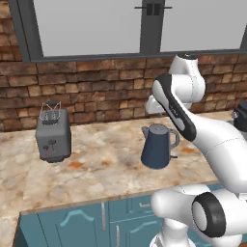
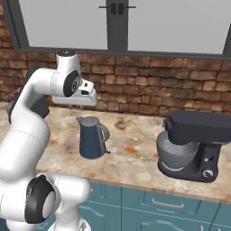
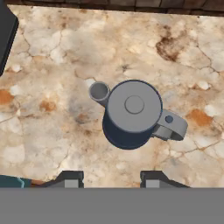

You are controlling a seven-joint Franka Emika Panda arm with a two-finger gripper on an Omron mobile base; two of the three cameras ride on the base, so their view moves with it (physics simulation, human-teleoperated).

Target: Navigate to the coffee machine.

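A: What does the left base view show?
B: A marbled counter (image 1: 96,169) runs below a brick wall (image 1: 96,91) and a window (image 1: 96,24). A grey toaster (image 1: 53,135) stands at the left, a dark blue kettle (image 1: 157,146) near the middle. The white arm (image 1: 202,140) rises at the right and folds over the kettle. A dark shape sits at the far right edge; I cannot tell what it is.

A: And the right base view?
B: The same kettle (image 2: 92,137) sits left of centre, its handle to the right. A dark stand mixer (image 2: 194,146) with a grey bowl stands well apart at the right. Teal cabinet fronts (image 2: 162,205) lie below.

A: The hand view?
B: It looks straight down on the kettle (image 3: 133,113), grey lid up. The gripper (image 3: 111,179) hangs above it with its fingertips (image 3: 70,178) spread apart, holding nothing.

A: Where is the coffee machine?
B: I can't say; no tall light-grey appliance stands on this stretch of counter.
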